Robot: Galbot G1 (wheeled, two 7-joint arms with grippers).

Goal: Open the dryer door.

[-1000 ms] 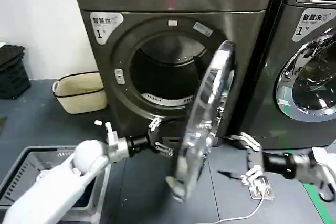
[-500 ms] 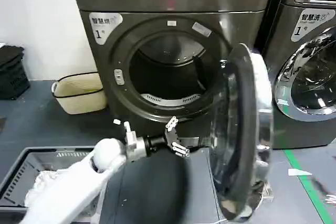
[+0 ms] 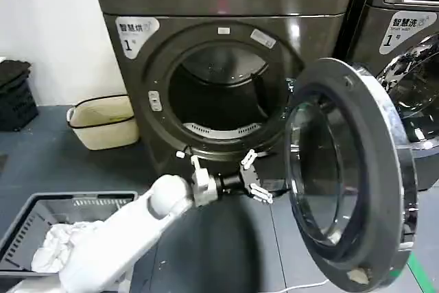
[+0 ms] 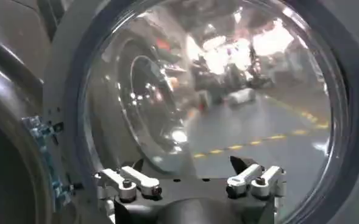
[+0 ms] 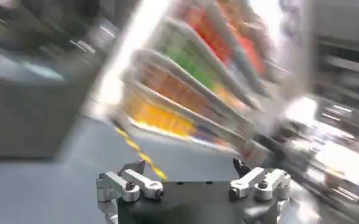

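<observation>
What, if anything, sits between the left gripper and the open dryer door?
Nothing visible. The left gripper, fingers open, points at the inner face of the dryer door, with only a bare gap between them.

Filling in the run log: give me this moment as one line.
dryer door: swung wide open | drum: exposed | left gripper: open, beside door's inner face, holding nothing | right gripper: open, empty
</observation>
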